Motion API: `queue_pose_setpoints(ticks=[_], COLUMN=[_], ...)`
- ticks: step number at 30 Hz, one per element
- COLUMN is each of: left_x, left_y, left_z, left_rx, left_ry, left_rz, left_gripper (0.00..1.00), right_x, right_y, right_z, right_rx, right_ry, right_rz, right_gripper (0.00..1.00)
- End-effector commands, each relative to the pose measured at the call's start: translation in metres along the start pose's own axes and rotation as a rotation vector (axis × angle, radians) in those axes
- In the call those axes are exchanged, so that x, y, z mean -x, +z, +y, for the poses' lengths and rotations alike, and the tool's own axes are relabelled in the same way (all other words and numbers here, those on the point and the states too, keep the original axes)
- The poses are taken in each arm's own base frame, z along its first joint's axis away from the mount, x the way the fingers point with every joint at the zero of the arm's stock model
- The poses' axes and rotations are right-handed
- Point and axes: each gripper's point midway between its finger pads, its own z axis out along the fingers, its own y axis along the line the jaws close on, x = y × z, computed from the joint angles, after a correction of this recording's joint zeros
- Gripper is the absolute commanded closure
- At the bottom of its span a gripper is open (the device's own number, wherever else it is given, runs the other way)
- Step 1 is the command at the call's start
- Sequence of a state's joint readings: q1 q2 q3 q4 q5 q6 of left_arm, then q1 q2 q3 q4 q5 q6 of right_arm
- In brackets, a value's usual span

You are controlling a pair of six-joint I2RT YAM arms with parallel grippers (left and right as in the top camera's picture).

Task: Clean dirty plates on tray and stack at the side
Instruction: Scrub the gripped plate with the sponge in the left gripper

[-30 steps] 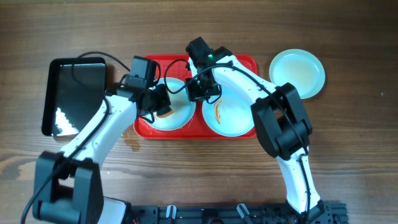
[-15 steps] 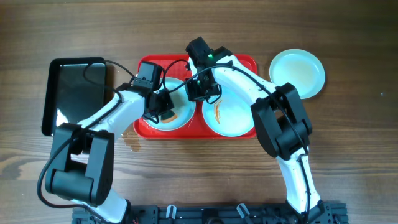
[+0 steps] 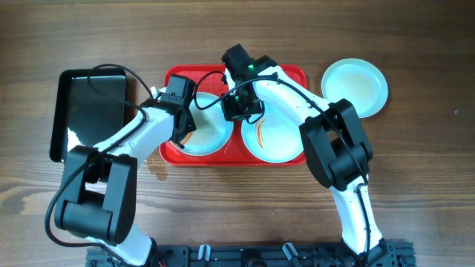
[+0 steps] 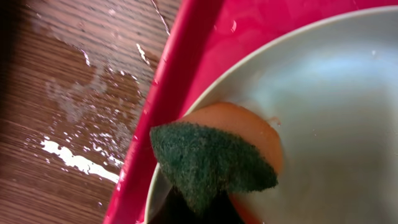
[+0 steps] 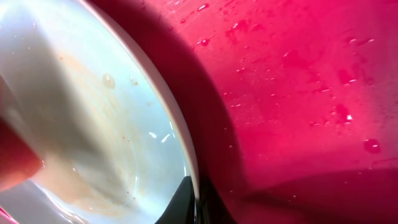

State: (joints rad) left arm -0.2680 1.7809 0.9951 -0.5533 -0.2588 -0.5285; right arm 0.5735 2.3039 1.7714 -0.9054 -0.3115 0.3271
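Plate (image 3: 214,138) glossy mint, tan-smeared, in red tray (image 3: 294,74). Left end effector (image 3: 186,129) clamps sponge (image 4: 208,163); right end effector (image 3: 242,108) pinches plate rim, fingertips (image 5: 185,200) cropped.

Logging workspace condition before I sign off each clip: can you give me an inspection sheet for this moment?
Surface: wooden table; water splashes beside the red tray's rim.
Job's things: red tray holds two plates. The left plate is under the sponge, the right plate shows an orange smear. The third plate sits off the tray, to its right.
Clutter: black tray, left of the red tray.
Grippers: left gripper jaws shut on a sponge; right gripper jaws shut on the left plate's rim.
Cables: black cable loops over the black tray.
Surroundings: nothing seen.
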Motion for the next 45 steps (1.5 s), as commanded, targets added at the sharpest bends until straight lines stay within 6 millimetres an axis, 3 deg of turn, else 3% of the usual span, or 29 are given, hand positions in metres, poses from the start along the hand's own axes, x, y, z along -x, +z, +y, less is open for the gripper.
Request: queue_pose_setpoints(ticks=[1, 6, 9, 14, 23, 27, 36, 41, 45], left_x=[0.011, 0.028, 0.030, 0.010, -0.003, -0.001, 0.013, -0.003, -0.020], left_y=[-0.007, -0.057, -0.070, -0.052, 0.002, 0.013, 0.026, 0.027, 0.015], left_z=[0.012, -0.028, -0.043, -0.068, -0.076, -0.071, -0.013, 0.008, 0.009], left_rx=[0.076, -0.109, -0.160, -0.247, -0.208, -0.194, -0.047, 0.009, 0.012], left_ry=[0.006, 0.016, 0.033, 0.065, 0.069, 0.055, -0.012, -0.016, 0.011], left_rz=[-0.044, -0.116, -0.157, -0.061, 0.007, 0.017, 0.035, 0.117, 0.183], left_gripper=[0.96, 0.96, 0.96, 0.96, 0.96, 0.96, 0.96, 0.96, 0.96], right_x=[-0.013, -0.012, -0.012, -0.012, -0.011, -0.011, -0.012, -0.012, -0.012], right_y=[0.017, 0.017, 0.017, 0.017, 0.017, 0.017, 0.017, 0.017, 0.017], right_z=[-0.014, -0.013, -0.013, -0.013, -0.013, -0.013, -0.013, -0.013, -0.013], right_rx=[-0.062, -0.060, -0.060, -0.060, -0.060, -0.060, -0.061, -0.061, -0.061], right_ry=[0.000, 0.000, 0.000, 0.001, 0.022, 0.022, 0.022, 0.022, 0.026], right_rz=[0.047, 0.043, 0.043, 0.044, 0.040, 0.041, 0.043, 0.042, 0.042], right_gripper=[0.96, 0.96, 0.96, 0.96, 0.96, 0.96, 0.96, 0.96, 0.96])
